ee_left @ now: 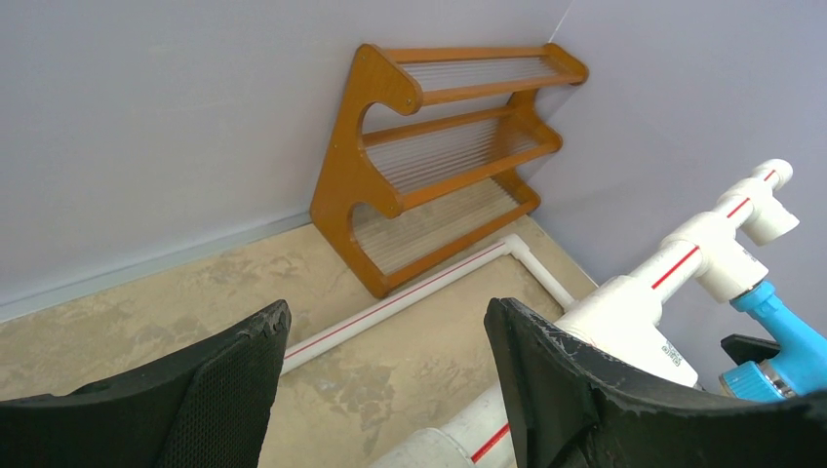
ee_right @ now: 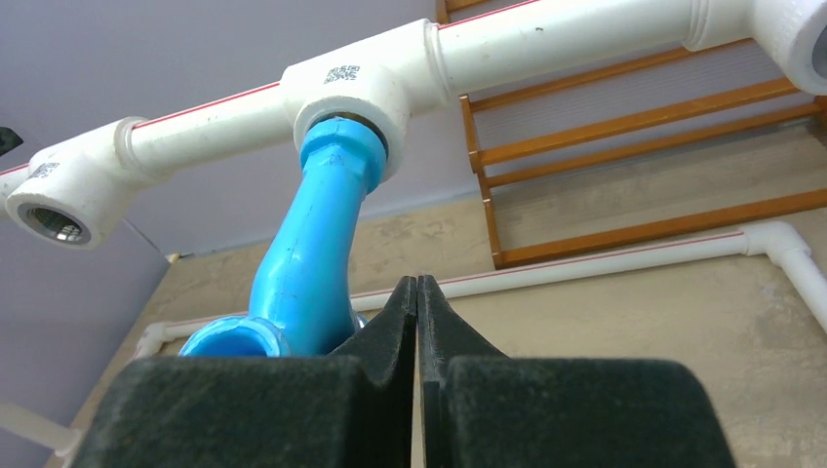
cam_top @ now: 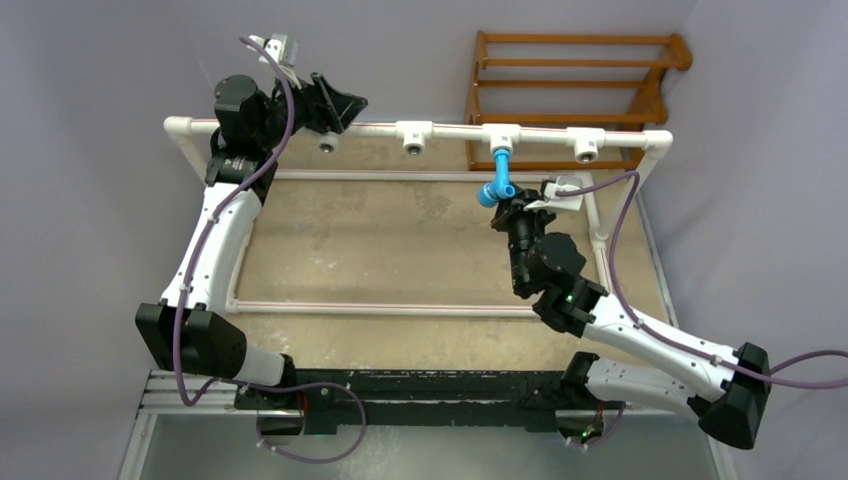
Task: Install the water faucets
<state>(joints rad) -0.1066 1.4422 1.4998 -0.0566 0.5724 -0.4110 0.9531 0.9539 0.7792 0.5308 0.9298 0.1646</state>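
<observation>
Right wrist cam: right gripper (ee_right: 417, 285) closed, bright blue plastic tap (ee_right: 304, 263) just left (in white tee (ee_right: 359, 83)); left gripper (ee_left: 385, 314) spread.

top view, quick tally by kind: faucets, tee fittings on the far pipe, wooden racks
blue faucet: 1
white tee fittings: 4 (3 with open sockets, 1 holding the faucet)
wooden rack: 1
total: 6
</observation>
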